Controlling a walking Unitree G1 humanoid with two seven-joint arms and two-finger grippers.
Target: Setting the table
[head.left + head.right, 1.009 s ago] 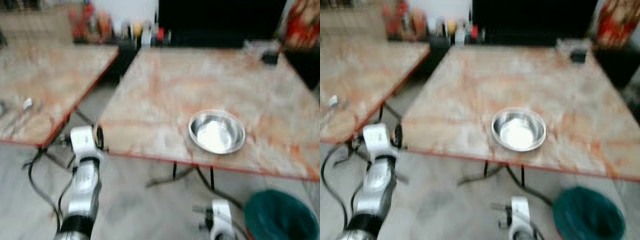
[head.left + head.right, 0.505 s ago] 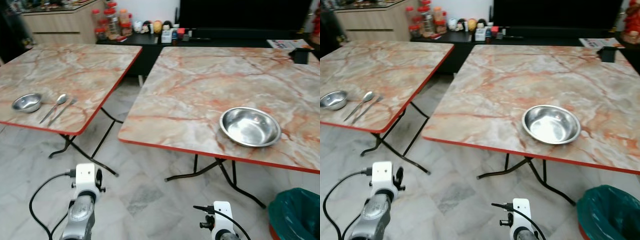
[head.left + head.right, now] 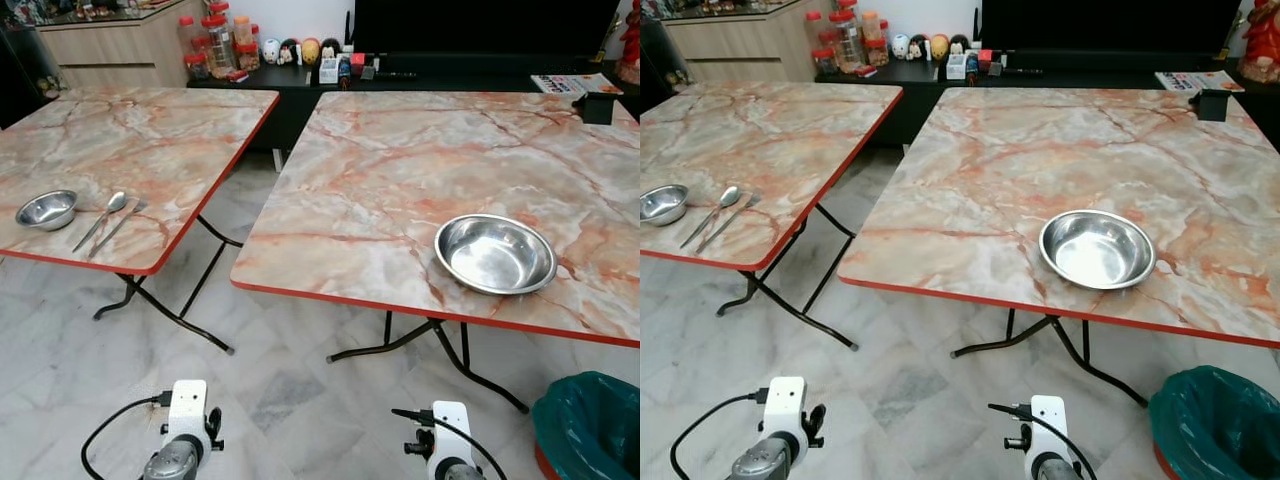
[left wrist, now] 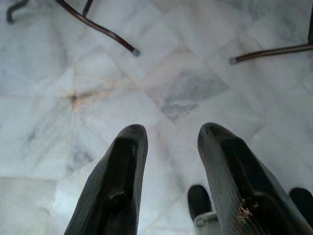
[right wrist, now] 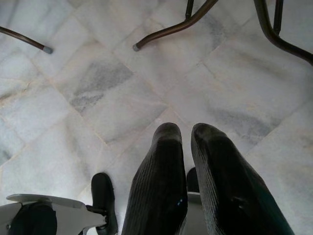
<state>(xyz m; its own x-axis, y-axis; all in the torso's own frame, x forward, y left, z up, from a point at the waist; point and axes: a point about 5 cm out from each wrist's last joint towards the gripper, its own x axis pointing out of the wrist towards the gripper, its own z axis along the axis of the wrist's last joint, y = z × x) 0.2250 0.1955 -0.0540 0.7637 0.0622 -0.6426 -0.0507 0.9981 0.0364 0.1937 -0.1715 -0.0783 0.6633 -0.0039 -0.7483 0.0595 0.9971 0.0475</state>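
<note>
A large steel bowl (image 3: 495, 253) sits near the front edge of the right marble table (image 3: 400, 170). On the left table (image 3: 150, 140) lie a small steel bowl (image 3: 46, 209), a spoon (image 3: 105, 215) and a fork (image 3: 118, 224), side by side near its front edge. Both arms hang low in front of the tables, the left arm (image 3: 181, 450) and the right arm (image 3: 447, 455). My left gripper (image 4: 171, 129) points at the floor, open and empty. My right gripper (image 5: 186, 129) also points at the floor, its fingers close together with nothing between them.
A gap of marble floor (image 3: 250, 330) runs between the tables, crossed by their black folding legs (image 3: 175, 310). A green bin (image 3: 590, 425) stands at the front right. Jars and figurines (image 3: 260, 48) line a low black cabinet behind. A black box (image 3: 598, 105) sits at the right table's far corner.
The left arm has dropped from near the table edge to low in the view. The camera has swung and steadied, bringing the left table's bowl, spoon and fork into sight.
</note>
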